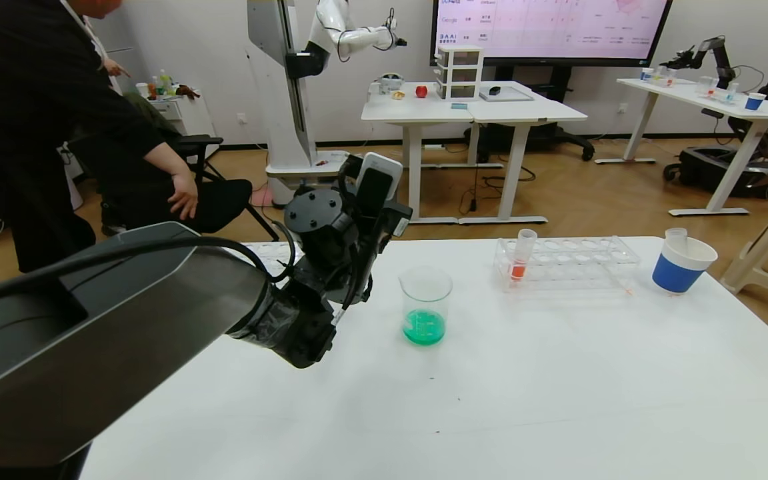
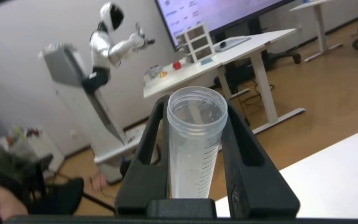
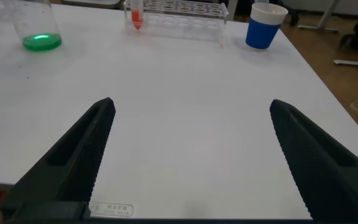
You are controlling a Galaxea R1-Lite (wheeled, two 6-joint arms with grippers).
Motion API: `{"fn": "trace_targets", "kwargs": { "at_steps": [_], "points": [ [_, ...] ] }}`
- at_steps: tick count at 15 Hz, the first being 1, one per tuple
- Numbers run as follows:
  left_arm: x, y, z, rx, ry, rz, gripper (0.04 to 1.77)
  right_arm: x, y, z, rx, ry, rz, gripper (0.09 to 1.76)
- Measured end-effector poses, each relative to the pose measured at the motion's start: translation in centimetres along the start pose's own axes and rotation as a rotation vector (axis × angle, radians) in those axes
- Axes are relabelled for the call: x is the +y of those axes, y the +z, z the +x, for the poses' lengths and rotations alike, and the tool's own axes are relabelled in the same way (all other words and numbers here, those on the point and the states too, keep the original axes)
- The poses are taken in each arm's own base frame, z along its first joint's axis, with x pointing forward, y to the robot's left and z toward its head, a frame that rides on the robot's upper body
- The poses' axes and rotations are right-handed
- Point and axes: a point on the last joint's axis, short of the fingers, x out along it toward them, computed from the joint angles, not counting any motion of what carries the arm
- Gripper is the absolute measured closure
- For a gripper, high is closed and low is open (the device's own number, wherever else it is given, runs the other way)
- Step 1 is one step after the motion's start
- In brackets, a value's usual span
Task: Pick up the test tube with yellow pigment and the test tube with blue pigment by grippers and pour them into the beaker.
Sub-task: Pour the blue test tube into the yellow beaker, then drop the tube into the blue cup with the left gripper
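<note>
My left gripper (image 1: 376,179) is raised left of the beaker (image 1: 426,305), pointing up and away from the table. In the left wrist view it (image 2: 194,104) is shut on a clear graduated tube (image 2: 191,149) that looks empty, open mouth outward. The beaker is a clear glass holding green liquid at its bottom; it also shows in the right wrist view (image 3: 37,28). No tube with yellow or blue liquid is in view. My right gripper (image 3: 191,104) is open and empty, low over the table's near part, and is out of the head view.
A clear tube rack (image 1: 567,263) stands right of the beaker with one orange-red tube (image 1: 521,257) at its left end. A blue-and-white paper cup (image 1: 683,265) at the far right holds an empty tube (image 1: 676,235). A person stands at the left.
</note>
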Motion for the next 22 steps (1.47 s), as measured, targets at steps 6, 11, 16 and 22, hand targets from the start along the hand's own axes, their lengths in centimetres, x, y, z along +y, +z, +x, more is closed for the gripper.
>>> {"fn": "trace_targets", "kwargs": {
  "at_steps": [6,11,16,22],
  "points": [
    [0.0,1.5,-0.7,0.314,0.197,-0.303,1.31,0.0,0.0,0.0,0.0,0.0,0.0,0.11],
    [1.3,2.0,-1.0,0.335,0.224,-0.317,1.31,0.0,0.0,0.0,0.0,0.0,0.0,0.11],
    [8.5,-0.3,-1.2,0.37,0.325,-0.275,1.31,0.0,0.0,0.0,0.0,0.0,0.0,0.11],
    [23.6,-4.0,-3.8,0.402,0.482,-0.232,1.31,0.0,0.0,0.0,0.0,0.0,0.0,0.11]
  ]
}}
